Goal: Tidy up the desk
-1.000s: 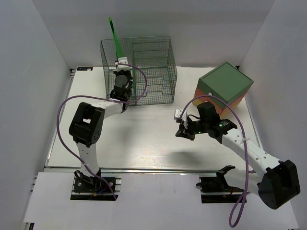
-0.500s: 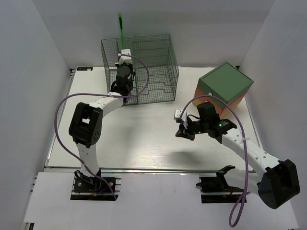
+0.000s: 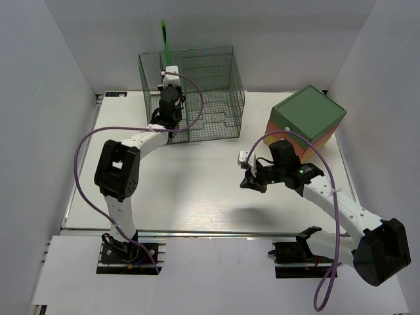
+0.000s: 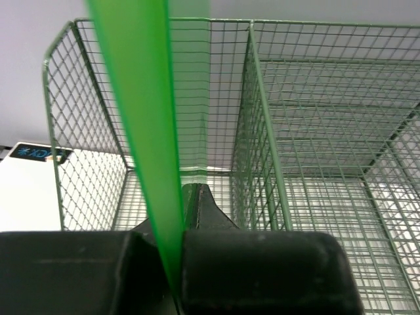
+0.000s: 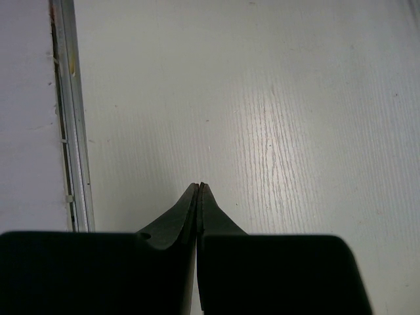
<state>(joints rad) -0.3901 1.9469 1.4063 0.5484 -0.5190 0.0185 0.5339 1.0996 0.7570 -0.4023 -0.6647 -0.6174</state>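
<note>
The desk (image 3: 197, 190) is a large white tabletop with aluminium rails; it also shows in the right wrist view (image 5: 262, 98). My left gripper (image 3: 169, 80) is shut on a thin, flat green strip (image 3: 165, 39) and holds it nearly upright at the front left of the green wire-mesh rack (image 3: 210, 85). In the left wrist view the strip (image 4: 141, 118) rises from between the shut jaws of my left gripper (image 4: 190, 197), with the rack's left compartment (image 4: 92, 151) just ahead. My right gripper (image 3: 248, 180) is shut and empty above the bare desk, as the right wrist view (image 5: 199, 187) shows.
A green-topped drawer box (image 3: 308, 117) with orange sides stands at the back right, behind my right arm. The rack has wire dividers (image 4: 259, 131) inside. White walls close in the back and both sides. A rail edge (image 5: 69, 118) runs left of my right gripper.
My left gripper has moved a little back and right, towards the rack, and the green strip has swung from a left lean to nearly upright. The right arm has not moved.
</note>
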